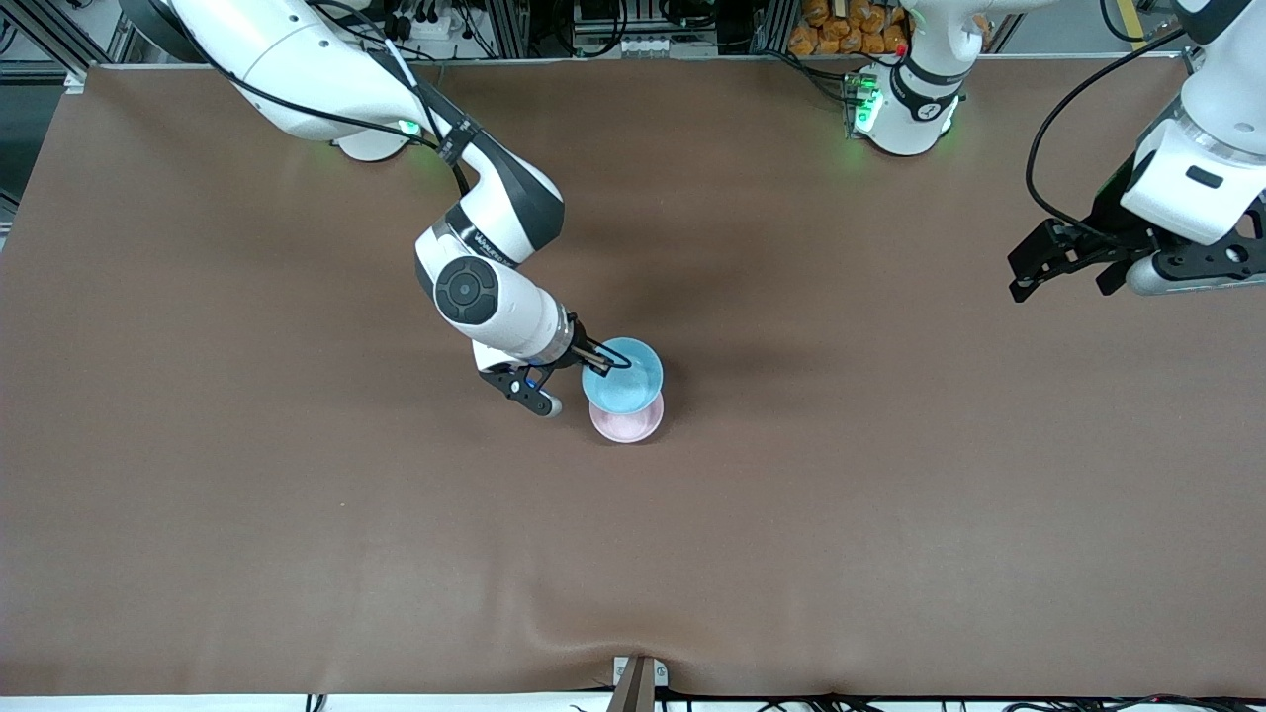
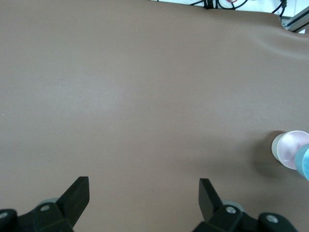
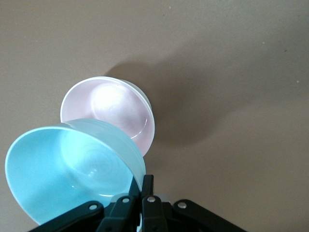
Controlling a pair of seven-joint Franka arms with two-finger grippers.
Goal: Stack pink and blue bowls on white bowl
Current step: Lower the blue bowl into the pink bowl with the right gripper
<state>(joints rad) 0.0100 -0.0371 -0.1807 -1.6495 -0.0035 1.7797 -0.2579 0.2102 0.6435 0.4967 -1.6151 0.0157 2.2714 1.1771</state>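
Blue bowl (image 1: 623, 374) – rim pinched by right hand (image 1: 596, 359) – hangs over pink bowl (image 1: 627, 423); left hand (image 1: 1063, 259) waits open.

I see bare brown worktop (image 1: 247, 514) on every side of the pink bowl (image 1: 626, 423). Over it, the right gripper (image 1: 593, 358) holds the blue bowl (image 1: 623, 373), blocking the way down. The left gripper (image 1: 1063, 262) hangs well apart, over the worktop's left-arm end.

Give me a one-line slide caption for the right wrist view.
Right tool pinches the blue bowl's rim, holding it above the pink bowl nested in the white bowl.
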